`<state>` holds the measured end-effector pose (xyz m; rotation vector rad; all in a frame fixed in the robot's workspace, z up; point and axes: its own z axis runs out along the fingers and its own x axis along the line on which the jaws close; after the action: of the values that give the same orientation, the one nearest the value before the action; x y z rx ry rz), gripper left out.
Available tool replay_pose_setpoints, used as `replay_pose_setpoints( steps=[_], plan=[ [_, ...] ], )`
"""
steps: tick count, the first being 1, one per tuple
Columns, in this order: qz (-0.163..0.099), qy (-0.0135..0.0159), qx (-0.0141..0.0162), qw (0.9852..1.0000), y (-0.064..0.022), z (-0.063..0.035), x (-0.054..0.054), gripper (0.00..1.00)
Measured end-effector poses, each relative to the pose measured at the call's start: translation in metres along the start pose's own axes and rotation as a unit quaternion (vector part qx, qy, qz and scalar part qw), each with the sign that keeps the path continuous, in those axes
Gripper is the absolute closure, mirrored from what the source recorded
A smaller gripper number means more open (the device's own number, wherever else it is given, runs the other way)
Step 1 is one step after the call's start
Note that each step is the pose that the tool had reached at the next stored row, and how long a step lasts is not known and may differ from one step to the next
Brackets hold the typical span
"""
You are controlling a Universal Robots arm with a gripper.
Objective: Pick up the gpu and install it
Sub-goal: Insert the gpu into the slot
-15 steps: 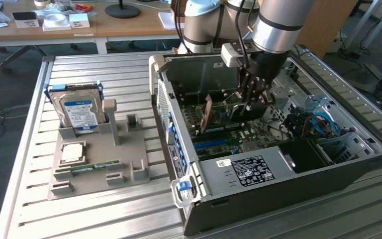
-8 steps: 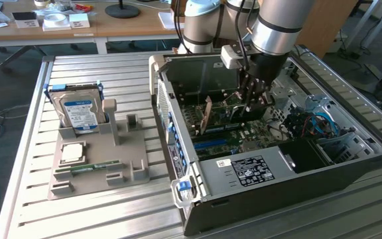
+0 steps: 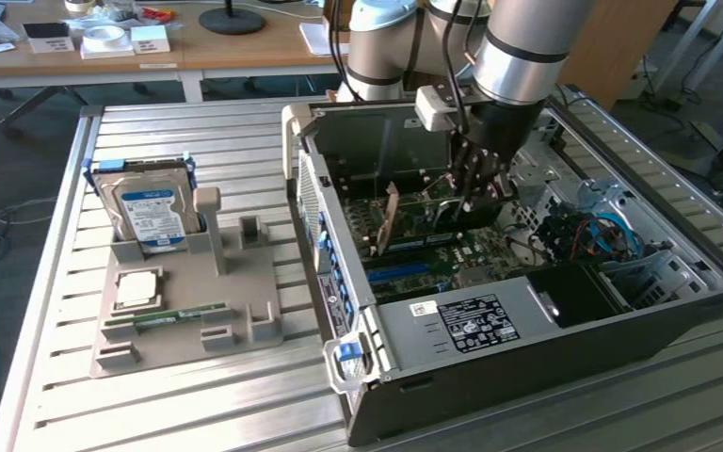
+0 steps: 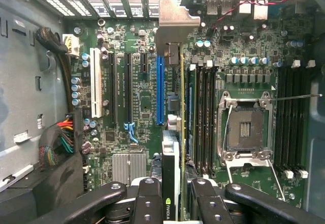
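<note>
Wrist view shows my claw [image 4: 172, 191] clamped on the gpu [image 4: 170, 155], a thin dark expansion card with a pale silver metal bracket [image 4: 172, 16] at its far end. It is held edge-down inside the open black tower case [image 3: 525, 325]. The card hangs over the green motherboard [image 4: 137, 107], just beside the long blue plastic slot [image 4: 160, 89], between that slot and the bank of long dark memory slots [image 4: 200, 117]. In the exterior view the gpu [image 3: 393, 221] looks to be apart from the board, with the claw [image 3: 477, 193] gripping it from above, though I cannot judge the gap.

My main worry is alignment. If the card's edge sits off the blue slot when I press, the contacts could land on the slot wall or on the small parts beside it, and force would bend the board. The bracket is the second risk: if its tongue misses the rear opening of the case, it could catch on the metal and tilt the card in my grip. A tilted card could also seat at one end only.
</note>
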<state>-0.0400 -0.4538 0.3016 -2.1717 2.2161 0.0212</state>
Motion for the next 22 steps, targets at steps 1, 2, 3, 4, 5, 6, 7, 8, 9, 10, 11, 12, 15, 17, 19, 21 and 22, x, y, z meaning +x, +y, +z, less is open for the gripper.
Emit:
replay_pose_setpoints(
  steps=[1,2,3,4,5,6,7,8,9,10,11,12,15,17,19,21,22],
  plan=[
    [0.0,0.0,0.0,1.0,0.0,-0.0001,0.0013,0.73],
    [0.0,0.0001,0.0,1.0,0.0,-0.0001,0.0023,0.73],
    [0.0,0.0001,0.0,1.0,0.0001,0.0001,0.0024,0.73],
    [0.0,0.0,0.0,1.0,0.0001,0.0007,0.0024,0.73],
    [0.0,0.0001,0.0,1.0,0.0001,0.0015,0.0025,0.73],
    [0.0,0.0001,0.0,1.0,0.0001,0.0023,0.0025,0.73],
    [0.0,0.0001,0.0,1.0,0.0001,0.0029,0.0025,0.73],
    [0.0,0.0002,-0.0001,1.0,0.0001,0.003,0.0025,0.73],
    [0.0,0.0002,0.0,1.0,0.0001,0.003,0.0025,0.73],
    [0.0,0.0002,-0.0001,1.0,0.0001,0.003,0.0025,0.73],
    [0.0,0.0002,-0.0001,1.0,0.0001,0.003,0.0025,0.73],
    [0.0,0.0001,0.0,1.0,0.0002,0.0031,0.0025,0.73],
    [0.0,0.0001,0.0,1.0,0.0027,0.0035,0.0026,0.73],
    [0.0,0.0001,0.0,1.0,0.0047,0.0037,0.0026,0.73],
    [0.0,0.0001,0.0,1.0,0.0069,0.0038,0.0027,0.73],
    [0.0,0.0002,0.0,1.0,0.0082,0.0037,0.0027,0.73],
    [0.0,0.0001,0.0,1.0,0.0082,0.0037,0.0027,0.73]
  ],
)
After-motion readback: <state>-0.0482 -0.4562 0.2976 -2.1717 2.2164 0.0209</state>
